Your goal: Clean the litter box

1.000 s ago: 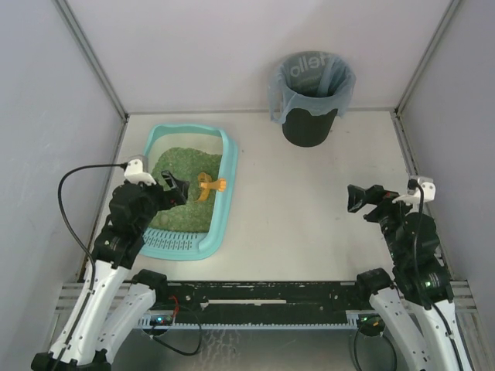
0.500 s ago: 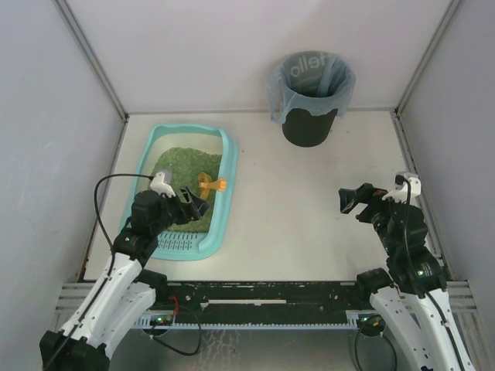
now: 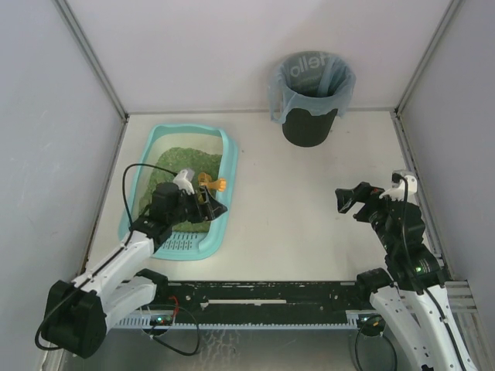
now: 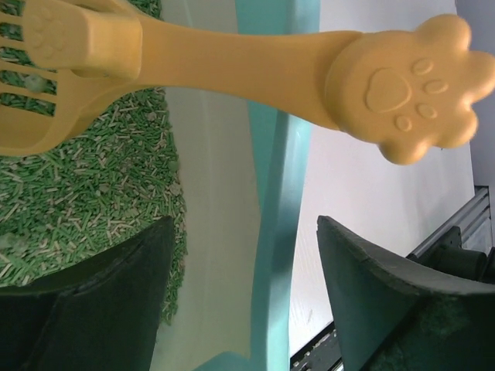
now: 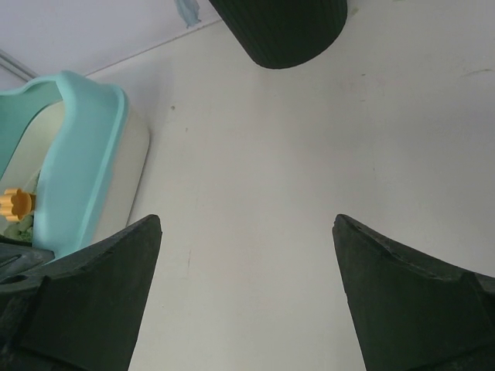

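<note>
Toward ten o'clock on the table [image 3: 309, 232] lies the litter box [image 3: 230, 166], its long sides running from near to far, with green litter [image 3: 179, 164] inside. The left arm covers part of the slotted ledge [image 3: 184, 244] at the box's near end. The left gripper [image 3: 210, 207] hangs over the box's three o'clock rim. From above its dark fingers blur together, but the wrist view shows the left gripper [image 4: 244, 232] spread wide and holding nothing. A yellow scoop [image 4: 232, 66] lies just beyond the fingertips. Its slotted head is cut off at the picture's edge, and its paw-shaped handle end [image 4: 410, 85] reaches out past the rim. I cannot tell whether the handle rests on the rim. Near four o'clock the right gripper [image 3: 344, 199] hovers over bare table, its fingers [image 5: 85, 301] also apart and empty. At one o'clock stands a black bin [image 3: 312, 93] with a blue bag; the right wrist view catches only its lower part [image 5: 278, 31].
</note>
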